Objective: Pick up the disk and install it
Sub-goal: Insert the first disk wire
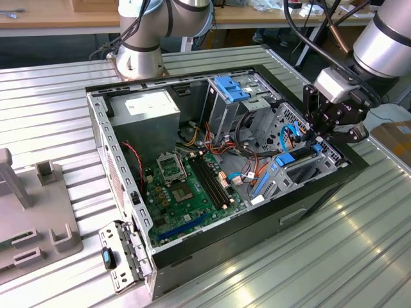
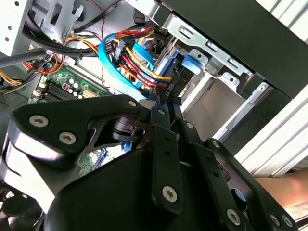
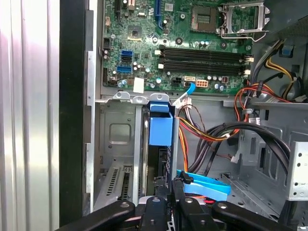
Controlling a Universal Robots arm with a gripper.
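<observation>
Hanging over the exterior view's right corner of the open computer case (image 1: 96, 122), the gripper (image 1: 319, 136) reaches down into the drive bay (image 3: 120, 144) — its fingers (image 3: 161, 199) drawn close together on the upper edge of the disk (image 3: 160, 126), which stands on edge in the bay with its blue frame showing. The motherboard (image 1: 189, 186) lies on the case floor, and a bundle of coloured cables (image 2: 132, 57) runs just beside the disk.
</observation>
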